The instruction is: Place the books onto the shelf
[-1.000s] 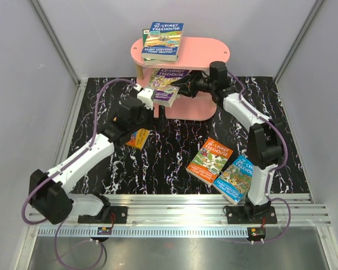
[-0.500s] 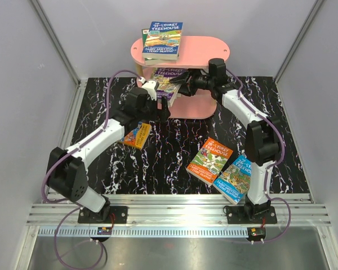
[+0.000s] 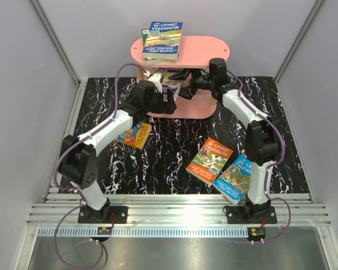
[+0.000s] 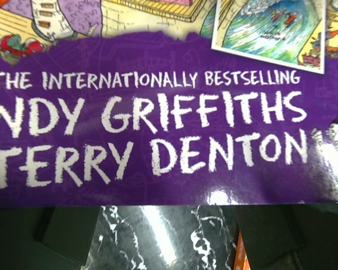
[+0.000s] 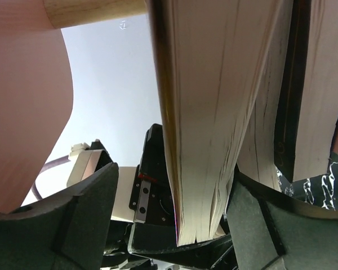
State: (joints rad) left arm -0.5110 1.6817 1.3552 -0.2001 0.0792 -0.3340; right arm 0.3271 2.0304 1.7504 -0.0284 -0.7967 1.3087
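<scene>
Purple-covered book lies on the middle tier of the pink shelf, toward the shelf's left end and under the top board. The left arm reaches in at it from the shelf's front, the right arm from the shelf's right end.

Left gripper: jaws spread wide, with dark fingers at the two lower corners of the wrist view. The book's cover fills the upper part of that view and the author names are readable. Its lower edge runs just above the fingers. It is not clamped. Whether the tips touch that edge I cannot tell, as they are blurred. Black marbled table shows between them.

Right gripper: jaws stand apart with the book's page edge between them. There is a clear gap on the view's left side. The finger on the view's right sits close against the pages, contact unclear. No hold on the book. A pink board and a pale wooden support of the shelf show at the upper left of this view.

Other books, placed from the shelf:
- blue-and-green book lies flat on the top tier at the left end, with another partly showing beneath it.
- orange book is on the table, just in front of the shelf's left end.
- green-and-orange book is on the table, well out in front of the shelf's right end.
- blue book is farther out still, beside the green-and-orange one.
</scene>
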